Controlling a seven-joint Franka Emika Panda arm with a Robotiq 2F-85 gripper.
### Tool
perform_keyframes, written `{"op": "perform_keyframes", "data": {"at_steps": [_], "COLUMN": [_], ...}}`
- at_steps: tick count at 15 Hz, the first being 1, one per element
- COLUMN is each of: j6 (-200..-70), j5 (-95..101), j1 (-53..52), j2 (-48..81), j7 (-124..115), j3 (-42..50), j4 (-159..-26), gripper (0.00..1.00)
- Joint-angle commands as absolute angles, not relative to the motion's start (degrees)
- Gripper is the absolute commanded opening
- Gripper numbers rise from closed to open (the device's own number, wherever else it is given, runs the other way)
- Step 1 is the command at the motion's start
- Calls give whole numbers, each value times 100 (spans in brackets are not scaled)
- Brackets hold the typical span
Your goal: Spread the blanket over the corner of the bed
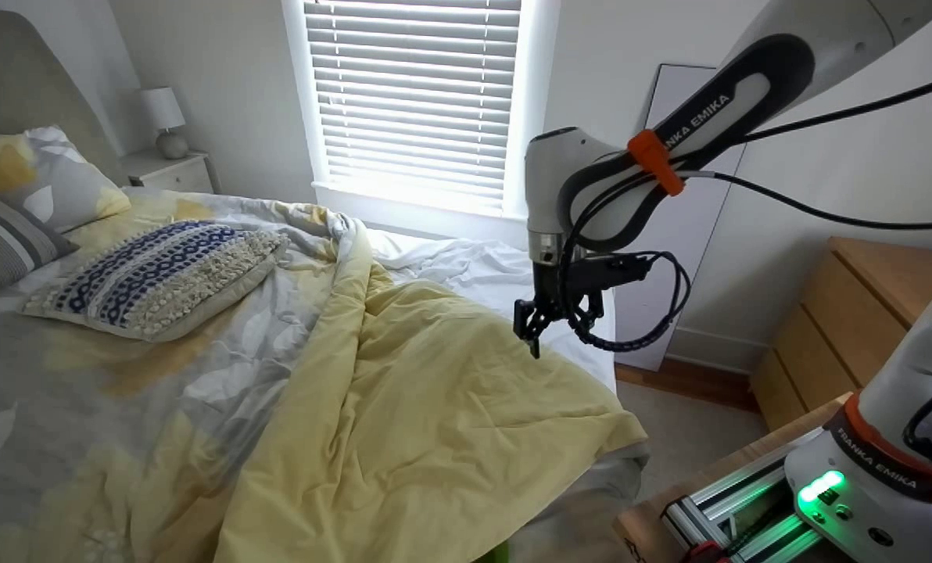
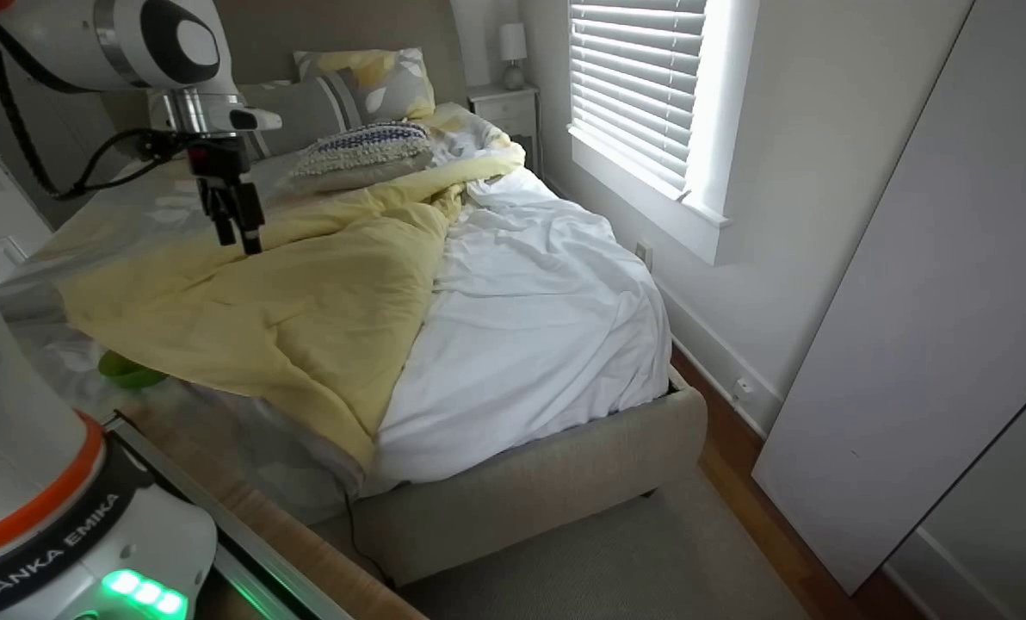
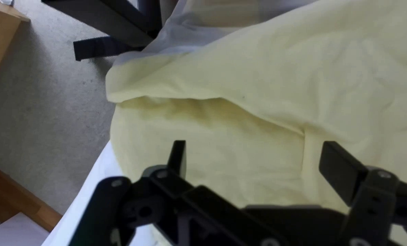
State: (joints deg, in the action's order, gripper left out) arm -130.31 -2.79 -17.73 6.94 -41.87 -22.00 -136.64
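Blanket of creased yellow cloth (image 1: 442,399) beneath the black two-jawed tool (image 3: 254,153)
The tool's jaws stand wide apart.

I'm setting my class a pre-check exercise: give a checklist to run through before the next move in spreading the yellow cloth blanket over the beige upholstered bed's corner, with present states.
1. Black two-finger gripper open and empty: ok; jaws wide apart, nothing held.
2. Gripper clear of the yellow cloth blanket: ok; it hangs above.
3. Corner of the beige upholstered bed covered: not ok; rumpled white sheet lies bare there.
4. Bright green object clear of the blanket: cannot tell; the blanket's edge partly hides it.
5. Looped black cable beside the gripper clear of the blanket: ok; it hangs above.
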Motion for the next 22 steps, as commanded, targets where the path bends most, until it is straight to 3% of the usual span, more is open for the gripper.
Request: {"op": "perform_keyframes", "data": {"at_steps": [1,10,17,22], "j6": [-13070,-13778,-13729,-14106], "j5": [-791,-1423,-1139,-1027], "j1": [-2136,-2678,-2815,-2863], "j2": [1387,2346,2219,2832], "j7": [-3739,-1420,-1621,-668], "j3": [-2290,-2792,-2558,-2684], "j4": [-13326,-12990,-13057,-12838], "gripper": [100,100,100,100]}}
